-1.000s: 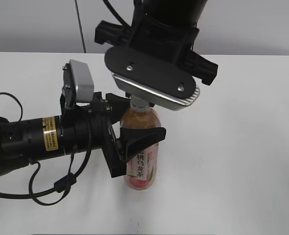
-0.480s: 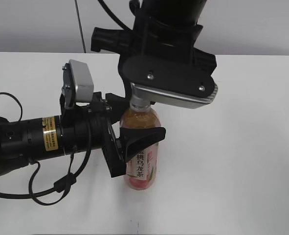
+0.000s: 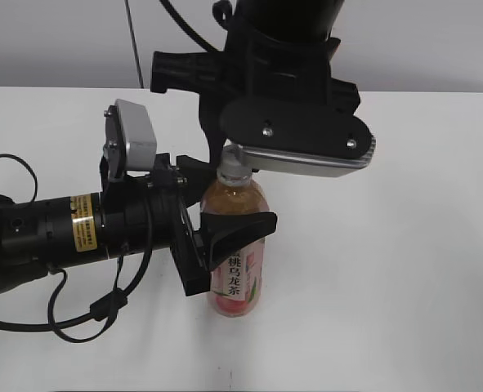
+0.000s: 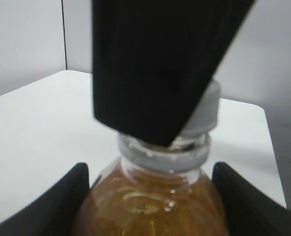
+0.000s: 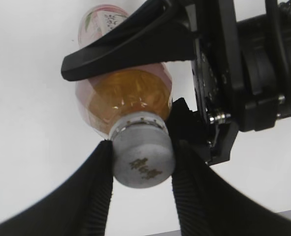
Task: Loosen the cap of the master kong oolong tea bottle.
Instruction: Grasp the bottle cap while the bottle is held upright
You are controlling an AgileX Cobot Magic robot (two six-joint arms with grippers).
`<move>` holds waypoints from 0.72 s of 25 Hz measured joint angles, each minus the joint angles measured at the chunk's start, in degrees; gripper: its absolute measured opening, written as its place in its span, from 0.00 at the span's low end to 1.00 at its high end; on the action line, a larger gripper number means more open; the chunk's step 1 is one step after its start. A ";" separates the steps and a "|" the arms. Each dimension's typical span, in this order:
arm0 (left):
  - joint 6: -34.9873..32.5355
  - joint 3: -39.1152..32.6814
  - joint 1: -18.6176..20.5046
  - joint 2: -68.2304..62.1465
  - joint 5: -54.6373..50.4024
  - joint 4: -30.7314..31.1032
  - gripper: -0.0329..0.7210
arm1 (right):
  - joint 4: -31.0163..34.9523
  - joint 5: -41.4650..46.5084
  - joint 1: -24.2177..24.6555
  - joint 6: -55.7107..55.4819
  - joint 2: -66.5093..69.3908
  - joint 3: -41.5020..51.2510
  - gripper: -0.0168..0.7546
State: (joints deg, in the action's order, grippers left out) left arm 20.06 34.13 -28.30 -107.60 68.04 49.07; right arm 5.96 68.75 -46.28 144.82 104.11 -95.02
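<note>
The master kong oolong tea bottle (image 3: pixel 238 265) stands upright on the white table, amber tea above a pink label. My left gripper (image 3: pixel 225 233) reaches in from the left and is shut on the bottle's shoulder. In the left wrist view its fingers (image 4: pixel 61 206) press both sides of the bottle (image 4: pixel 150 206). My right gripper (image 3: pixel 236 160) comes down from above and is shut on the cap (image 3: pixel 234 164). In the right wrist view its fingers (image 5: pixel 93 191) pinch the white cap (image 5: pixel 143 157), whose dark logo faces the camera. The bottle (image 5: pixel 125 93) lies beyond it.
The left arm's black body and cables (image 3: pixel 53 237) lie across the left of the white table (image 3: pixel 404 269). The right wrist's camera plate (image 3: pixel 306 147) hangs over the bottle. A grey wall (image 3: pixel 61 41) rises behind the table.
My right wrist has turned about the cap, its camera plate swinging rightward and a little up. More of the cap shows now. The bottle and left arm have not moved.
</note>
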 joint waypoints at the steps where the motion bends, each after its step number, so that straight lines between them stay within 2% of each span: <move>1: 0.00 0.00 0.00 0.00 0.00 0.00 0.65 | 0.05 0.00 0.00 0.74 0.00 0.00 0.38; 18: 0.00 0.00 0.00 0.00 0.01 0.31 0.65 | 0.92 0.00 0.10 12.14 0.00 -0.07 0.38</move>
State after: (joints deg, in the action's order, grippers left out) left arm 20.06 34.13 -28.30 -107.60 68.05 49.39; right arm 6.88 68.75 -46.17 156.96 104.11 -95.09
